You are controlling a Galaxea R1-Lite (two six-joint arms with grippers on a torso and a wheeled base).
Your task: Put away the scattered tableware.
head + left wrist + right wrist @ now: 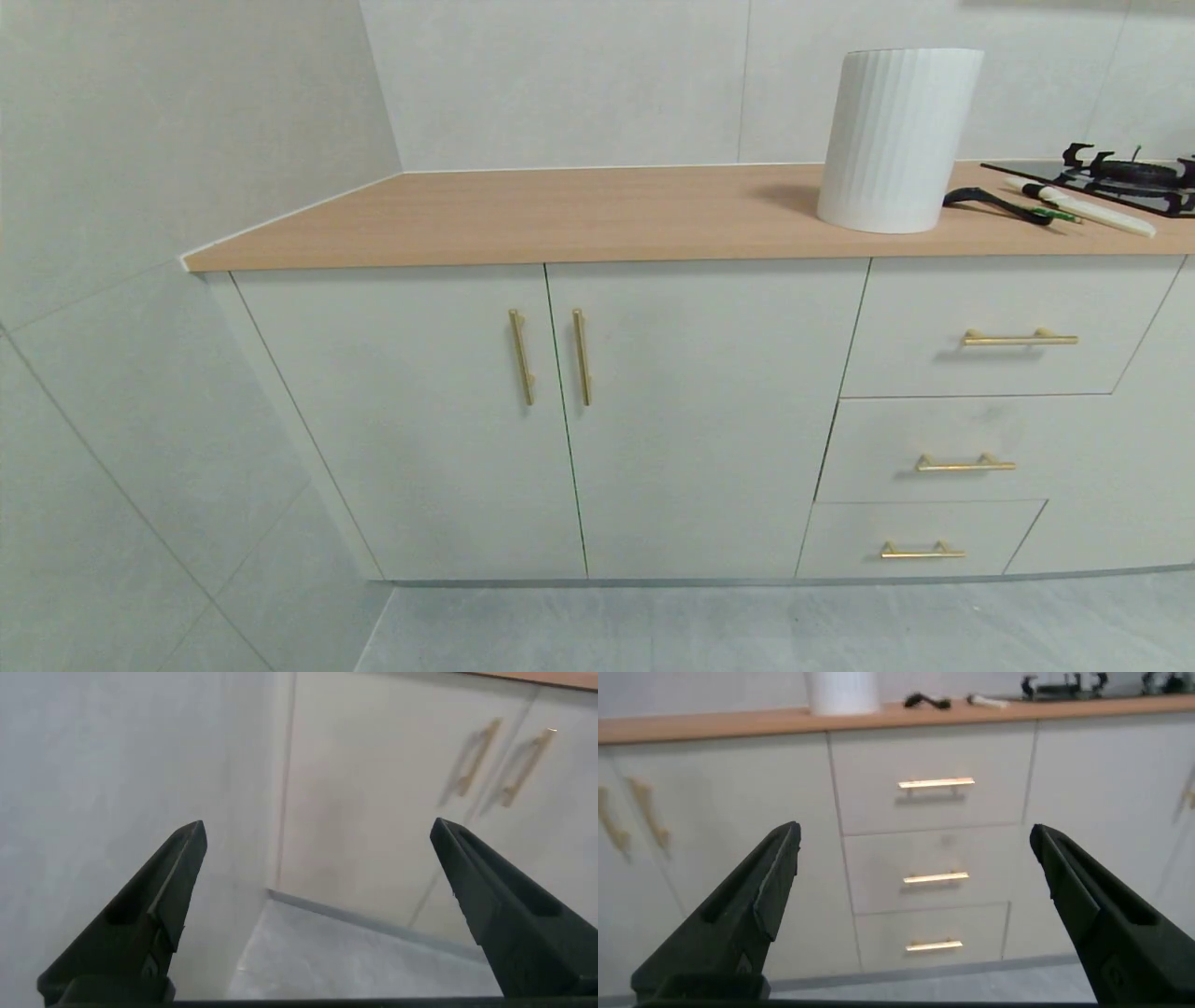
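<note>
Left tool (318, 827) and right tool (913, 831): both wide open, empty, facing cabinet fronts (691, 411). Tableware lies flat at the table's (560, 215) right end: black utensil (990, 199) and long white utensil (1092, 210), close together, between ribbed white canister (892, 140) and stove (1125, 173).

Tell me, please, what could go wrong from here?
The black utensil and white utensil lie beside the white container, so a reach might tip it. The stove grate nearby could snag a finger. The left gripper and right gripper, open, sit low by the cabinets and might clip the countertop rising.
</note>
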